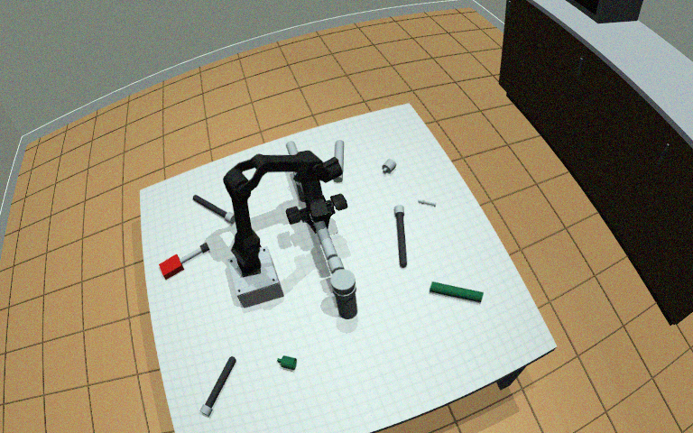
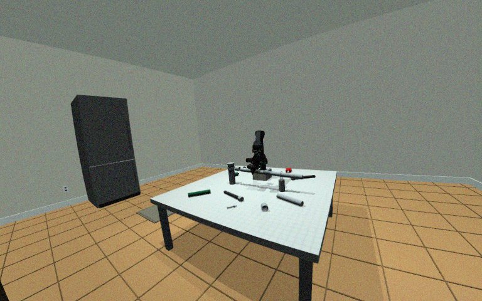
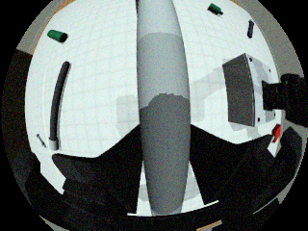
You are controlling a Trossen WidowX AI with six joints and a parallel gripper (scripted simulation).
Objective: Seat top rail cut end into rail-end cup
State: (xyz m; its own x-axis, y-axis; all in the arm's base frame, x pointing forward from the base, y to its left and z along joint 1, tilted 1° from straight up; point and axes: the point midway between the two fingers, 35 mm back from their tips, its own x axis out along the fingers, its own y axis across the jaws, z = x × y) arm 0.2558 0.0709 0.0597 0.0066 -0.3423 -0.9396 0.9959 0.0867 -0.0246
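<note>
The long grey rail (image 1: 326, 240) (image 2: 272, 173) (image 3: 164, 63) lies nearly level above the table. My gripper (image 1: 319, 225) (image 2: 253, 171) (image 3: 162, 126) is shut on the rail from above, between the two posts. The big dark post (image 1: 347, 307) (image 2: 231, 178) stands upright with a light cap (image 1: 343, 280). The light end cup (image 1: 335, 263) is beside the post, high up near the cap, and the rail's near end lines up with it; how deep the end sits cannot be told. The rail passes over the small post (image 2: 282, 185) at its top; the loop cap is too small to make out clearly.
A loose grey pipe (image 1: 339, 155) (image 2: 289, 199), a loose cap (image 1: 390, 165) (image 2: 263, 206) and a bolt (image 1: 426, 203) lie right of the arm. A dark rod (image 1: 401, 240) and green tube (image 1: 456, 291) lie right of the rail. A red mallet (image 1: 170, 266) lies left of the arm's base (image 1: 259, 293).
</note>
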